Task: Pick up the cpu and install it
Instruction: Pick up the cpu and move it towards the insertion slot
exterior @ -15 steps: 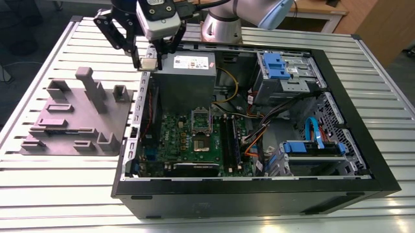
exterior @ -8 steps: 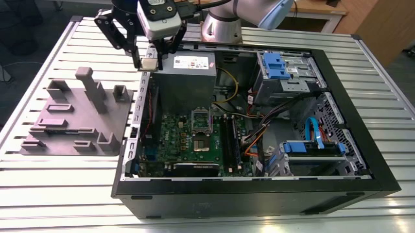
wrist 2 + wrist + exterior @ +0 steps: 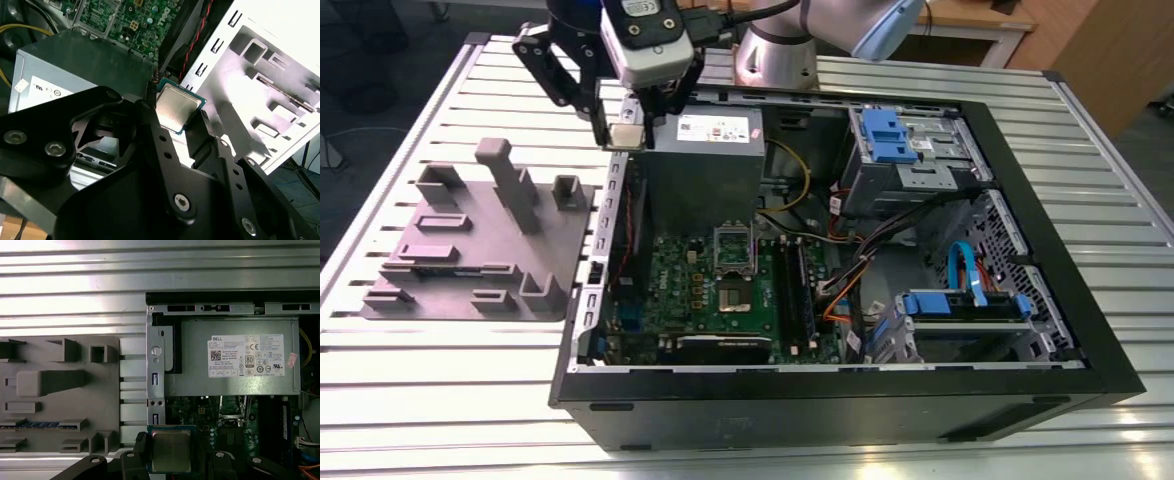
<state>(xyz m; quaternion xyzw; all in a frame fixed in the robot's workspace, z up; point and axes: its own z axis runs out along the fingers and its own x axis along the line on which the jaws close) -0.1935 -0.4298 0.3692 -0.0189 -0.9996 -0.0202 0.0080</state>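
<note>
"One cpu [image 3: 626, 137] to account for. Where is it?"

"In the air, pinched by the gripper [image 3: 628, 128]. In the exterior view it hangs over the computer case [image 3: 854, 400] wall on the exterior view's left. It is beside the corner of the grey power supply [image 3: 707, 140], between that and the grey plate [image 3: 480, 250] with upright blocks."

"So the tool is clamped on it?"

"Yes. In both wrist views the black fingers [image 3: 150, 125] press on two opposite edges of the chip, one on each side, and it fills the gap between them."

"Which way does it face?"

"Its silvery metal top is turned toward the wrist cameras, away from the motherboard [image 3: 707, 290] below, with a thin green rim showing around it. It is square, so neither axis is the longer. In the first wrist view it is seen square-on, its edges in line with the case wall and the power supply's sides. The fingers hold the two edges that run parallel to that wall."

"And the socket?"

"The socket [image 3: 734, 262] sits mid-motherboard, well apart from the chip. The case lies open side up on the slatted metal table [image 3: 440, 380]."
</note>
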